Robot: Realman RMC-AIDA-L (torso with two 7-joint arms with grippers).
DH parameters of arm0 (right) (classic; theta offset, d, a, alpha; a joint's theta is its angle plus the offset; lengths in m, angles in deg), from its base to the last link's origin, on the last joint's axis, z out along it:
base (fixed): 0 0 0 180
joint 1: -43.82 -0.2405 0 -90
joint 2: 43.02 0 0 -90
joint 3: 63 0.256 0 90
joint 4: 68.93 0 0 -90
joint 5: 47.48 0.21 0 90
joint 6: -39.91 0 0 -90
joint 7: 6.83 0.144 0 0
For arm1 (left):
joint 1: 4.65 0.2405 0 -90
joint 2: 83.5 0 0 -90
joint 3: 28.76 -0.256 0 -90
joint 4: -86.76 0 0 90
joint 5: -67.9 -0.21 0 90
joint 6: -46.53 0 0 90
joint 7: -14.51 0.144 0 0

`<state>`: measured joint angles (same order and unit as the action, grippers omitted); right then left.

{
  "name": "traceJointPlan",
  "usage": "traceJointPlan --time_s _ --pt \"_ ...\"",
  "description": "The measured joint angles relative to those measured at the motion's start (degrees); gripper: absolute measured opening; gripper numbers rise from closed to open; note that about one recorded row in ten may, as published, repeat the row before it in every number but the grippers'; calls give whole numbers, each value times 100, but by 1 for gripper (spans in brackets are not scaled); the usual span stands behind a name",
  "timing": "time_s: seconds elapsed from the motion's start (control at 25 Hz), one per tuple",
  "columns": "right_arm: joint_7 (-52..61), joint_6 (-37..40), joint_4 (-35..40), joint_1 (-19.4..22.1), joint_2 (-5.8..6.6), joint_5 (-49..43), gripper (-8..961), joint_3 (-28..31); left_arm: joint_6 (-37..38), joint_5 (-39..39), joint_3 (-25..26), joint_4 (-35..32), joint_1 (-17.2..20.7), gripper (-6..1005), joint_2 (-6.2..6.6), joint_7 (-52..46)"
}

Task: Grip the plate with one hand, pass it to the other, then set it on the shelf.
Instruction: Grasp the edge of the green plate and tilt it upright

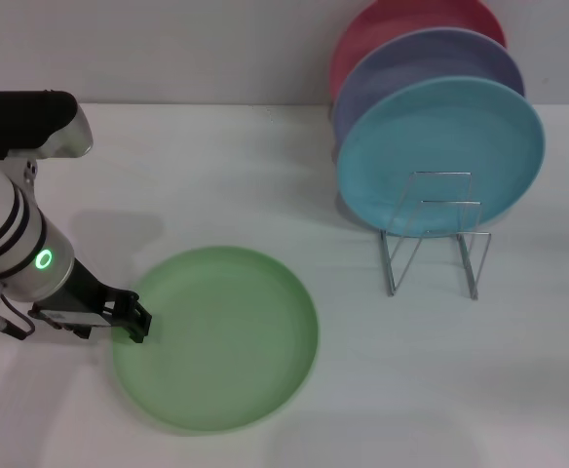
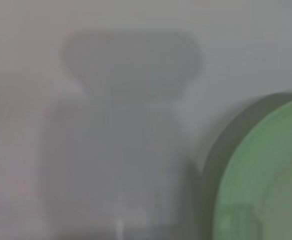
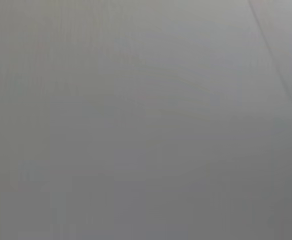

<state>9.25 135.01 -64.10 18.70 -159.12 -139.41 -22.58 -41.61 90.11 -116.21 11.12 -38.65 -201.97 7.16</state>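
The light green plate [image 1: 221, 336] lies flat on the white table in the head view, front middle. Part of it also shows in the left wrist view [image 2: 266, 175]. My left gripper [image 1: 136, 322], black on a silver-white arm with a green light, is low at the plate's left rim, with its fingertips at the edge. The silver wire rack [image 1: 433, 234] stands to the right, with its front loops bare. My right gripper is out of view; its wrist view shows only plain grey surface.
A light blue plate [image 1: 440, 156], a purple plate [image 1: 431, 73] and a red plate [image 1: 401, 29] stand upright in the back of the rack. The white table [image 1: 216, 175] spreads between the green plate and the rack.
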Motion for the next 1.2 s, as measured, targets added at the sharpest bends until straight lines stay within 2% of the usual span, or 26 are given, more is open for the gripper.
traceJointPlan --time_s 0.48,1.04,1.2 --pt "1 47 -1 54 -20 0 656 28 32 -15 -36 232 -109 502 1 45" --pt "1 147 20 84 -44 0 657 28 20 -17 -110 384 -214 290 0 63" --pt "1 149 24 86 -45 0 657 28 27 -21 -112 393 -216 287 0 64"
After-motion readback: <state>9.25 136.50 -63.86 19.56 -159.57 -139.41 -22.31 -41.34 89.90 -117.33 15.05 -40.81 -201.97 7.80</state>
